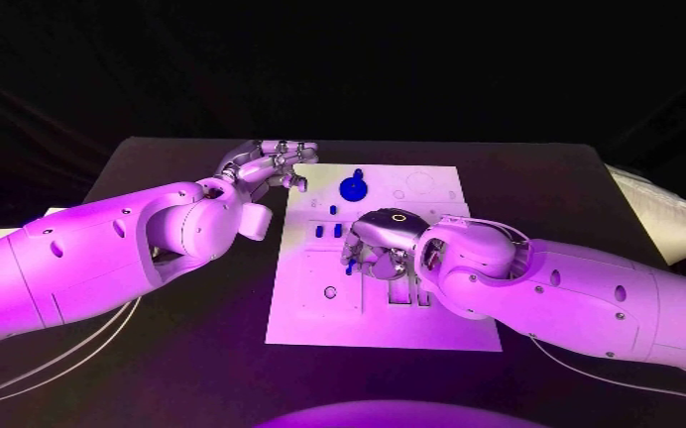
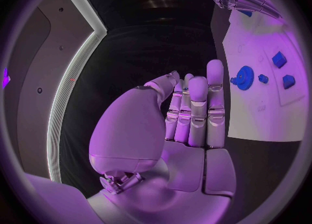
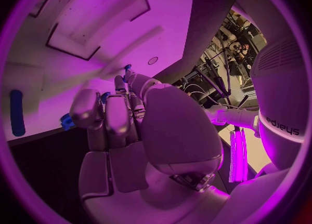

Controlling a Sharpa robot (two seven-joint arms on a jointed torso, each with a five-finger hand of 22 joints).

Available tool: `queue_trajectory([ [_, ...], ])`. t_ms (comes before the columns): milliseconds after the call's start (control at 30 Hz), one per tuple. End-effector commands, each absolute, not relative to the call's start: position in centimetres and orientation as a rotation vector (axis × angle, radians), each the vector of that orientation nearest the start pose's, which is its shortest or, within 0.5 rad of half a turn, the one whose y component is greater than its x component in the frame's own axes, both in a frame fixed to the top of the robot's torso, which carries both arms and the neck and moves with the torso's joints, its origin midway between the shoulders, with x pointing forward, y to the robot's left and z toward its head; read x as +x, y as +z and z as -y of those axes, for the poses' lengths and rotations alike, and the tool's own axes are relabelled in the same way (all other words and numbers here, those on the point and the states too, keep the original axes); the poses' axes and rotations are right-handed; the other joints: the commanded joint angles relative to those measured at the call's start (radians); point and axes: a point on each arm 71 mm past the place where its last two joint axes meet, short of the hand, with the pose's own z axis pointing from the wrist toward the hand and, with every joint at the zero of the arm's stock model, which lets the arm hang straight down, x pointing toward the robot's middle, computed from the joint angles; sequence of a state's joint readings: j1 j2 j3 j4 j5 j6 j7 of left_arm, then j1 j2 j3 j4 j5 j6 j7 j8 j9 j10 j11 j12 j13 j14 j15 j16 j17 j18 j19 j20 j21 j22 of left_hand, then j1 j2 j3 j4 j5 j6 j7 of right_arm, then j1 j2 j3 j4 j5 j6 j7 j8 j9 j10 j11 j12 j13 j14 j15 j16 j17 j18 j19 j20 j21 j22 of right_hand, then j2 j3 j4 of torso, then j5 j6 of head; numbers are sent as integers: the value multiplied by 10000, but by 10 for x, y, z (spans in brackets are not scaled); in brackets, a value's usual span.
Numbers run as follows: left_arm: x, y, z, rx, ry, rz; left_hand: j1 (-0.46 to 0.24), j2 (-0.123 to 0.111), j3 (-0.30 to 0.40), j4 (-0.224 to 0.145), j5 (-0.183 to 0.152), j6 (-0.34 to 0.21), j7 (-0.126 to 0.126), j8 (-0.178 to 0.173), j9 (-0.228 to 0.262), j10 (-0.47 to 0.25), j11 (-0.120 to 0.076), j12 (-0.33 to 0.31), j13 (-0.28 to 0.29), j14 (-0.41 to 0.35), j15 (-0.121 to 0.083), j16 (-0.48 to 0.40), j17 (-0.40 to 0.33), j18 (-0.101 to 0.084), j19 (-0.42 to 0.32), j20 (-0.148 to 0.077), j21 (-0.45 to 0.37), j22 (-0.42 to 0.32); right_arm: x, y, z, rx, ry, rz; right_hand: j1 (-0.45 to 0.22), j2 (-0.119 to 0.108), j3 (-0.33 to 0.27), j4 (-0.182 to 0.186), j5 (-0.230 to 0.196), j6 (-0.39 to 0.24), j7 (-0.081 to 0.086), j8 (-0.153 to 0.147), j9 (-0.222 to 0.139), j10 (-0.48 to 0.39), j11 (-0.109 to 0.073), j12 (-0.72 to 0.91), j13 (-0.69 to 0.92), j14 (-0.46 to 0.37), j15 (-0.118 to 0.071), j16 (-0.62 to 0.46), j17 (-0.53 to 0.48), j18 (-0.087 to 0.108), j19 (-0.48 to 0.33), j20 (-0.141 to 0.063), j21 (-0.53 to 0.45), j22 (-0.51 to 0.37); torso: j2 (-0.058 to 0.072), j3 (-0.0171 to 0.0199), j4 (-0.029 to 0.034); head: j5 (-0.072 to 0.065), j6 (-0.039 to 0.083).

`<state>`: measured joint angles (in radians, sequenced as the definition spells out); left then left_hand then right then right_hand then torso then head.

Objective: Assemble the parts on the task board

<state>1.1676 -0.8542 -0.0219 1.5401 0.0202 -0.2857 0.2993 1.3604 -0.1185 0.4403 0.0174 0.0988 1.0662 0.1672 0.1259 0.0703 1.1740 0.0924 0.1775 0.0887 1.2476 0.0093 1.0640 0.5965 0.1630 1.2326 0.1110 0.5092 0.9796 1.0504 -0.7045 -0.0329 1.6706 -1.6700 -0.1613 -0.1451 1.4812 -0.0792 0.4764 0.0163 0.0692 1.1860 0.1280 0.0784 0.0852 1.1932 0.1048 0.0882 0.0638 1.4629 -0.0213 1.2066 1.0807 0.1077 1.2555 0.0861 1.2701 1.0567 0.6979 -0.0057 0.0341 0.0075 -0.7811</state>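
While I've got my right hand (image 1: 375, 246) down over the middle of the task board (image 1: 429, 329), I'd call this assembly somewhere in the early-to-middle stretch, definitely not wrapped up. Its fingers are curled in, and a small blue part (image 1: 350, 267) pokes out under them. The right wrist view shows a bit of blue at my fingertips (image 3: 127, 71), so my guess is I'm pinching it, though honestly the curl hides most of the contact.

My left hand (image 1: 266, 167) is off the board at about 10 o'clock from its centre, hovering over the black table (image 1: 171, 156). Fingers are straight, side by side, nothing in them at all.

On the board, going by the clock from its centre:
- blue gear (image 1: 353, 188) at about 12 o'clock, looks seated flat on its spot
- two small blue blocks (image 1: 329, 232) at roughly 10 o'clock, just beside my right hand
- one tiny blue peg (image 1: 333, 210) between the gear and those blocks

Down at 6 o'clock there are open slots (image 1: 403, 294) and a round hole (image 1: 330, 292) at 7 o'clock with nothing in them, so I figure several pieces are left to place. Whether the blocks are in their final pockets or just parked, I can't tell from here.
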Motion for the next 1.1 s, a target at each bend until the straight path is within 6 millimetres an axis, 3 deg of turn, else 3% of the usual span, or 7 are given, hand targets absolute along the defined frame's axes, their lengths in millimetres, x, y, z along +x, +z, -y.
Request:
queue_trajectory([
  [33, 482, -192, -206, -12068, -15495, -15229, 104, 14, 0, -37, 42, -56, -3, 33, -15, -73, -6, 49, 12, -71, -6, -32, -9, 196, -5, -16, -51, -8, 406, -239, 86, -5502, 7923, -18177, -73, 32, 51, 10, 35, -12, 65, -52, 15, 409, -370, 16, 12, 296, 68, 44, -6, 44, 3, 44, 43, -4, 0, -4, 2, 10, -19],
  [600, 483, -193, -207, -12102, -15446, -15252, 106, 17, -12, -42, 41, -67, 3, 32, -18, -87, -1, 58, 10, -82, -1, -43, -38, 194, -2, -15, -63, -18, 404, -239, 83, -5771, 7762, -18194, -216, 11, 43, -14, 33, -6, 59, -46, 26, 413, -371, 0, 16, 297, 72, 58, -2, 44, 4, 53, 47, 2, 0, -5, 0, 21, -43],
  [833, 483, -194, -207, -12103, -15451, -15261, 106, 17, -12, -42, 41, -67, 3, 32, -18, -87, -1, 58, 10, -82, -1, -43, -38, 194, -2, -15, -63, -18, 404, -241, 81, -5834, 7594, -18382, -771, -233, -212, 71, 532, -266, 127, -132, -21, 24, -255, -219, -12, 278, 170, 48, -54, 49, -44, 130, -2, -57, 2, -8, 10, 10, -72],
  [1100, 483, -194, -207, -12110, -15439, -15264, 106, 17, -12, -42, 41, -67, 3, 32, -18, -87, -1, 58, 10, -82, -1, -43, -38, 194, -2, -15, -63, -18, 407, -242, 81, -5597, 7547, -18201, -1262, -583, -682, 182, 741, -828, 324, -164, -145, -868, -24, -239, -21, 213, 356, -38, -206, 105, -246, 297, -224, -355, -1, -7, 3, 20, -92],
])
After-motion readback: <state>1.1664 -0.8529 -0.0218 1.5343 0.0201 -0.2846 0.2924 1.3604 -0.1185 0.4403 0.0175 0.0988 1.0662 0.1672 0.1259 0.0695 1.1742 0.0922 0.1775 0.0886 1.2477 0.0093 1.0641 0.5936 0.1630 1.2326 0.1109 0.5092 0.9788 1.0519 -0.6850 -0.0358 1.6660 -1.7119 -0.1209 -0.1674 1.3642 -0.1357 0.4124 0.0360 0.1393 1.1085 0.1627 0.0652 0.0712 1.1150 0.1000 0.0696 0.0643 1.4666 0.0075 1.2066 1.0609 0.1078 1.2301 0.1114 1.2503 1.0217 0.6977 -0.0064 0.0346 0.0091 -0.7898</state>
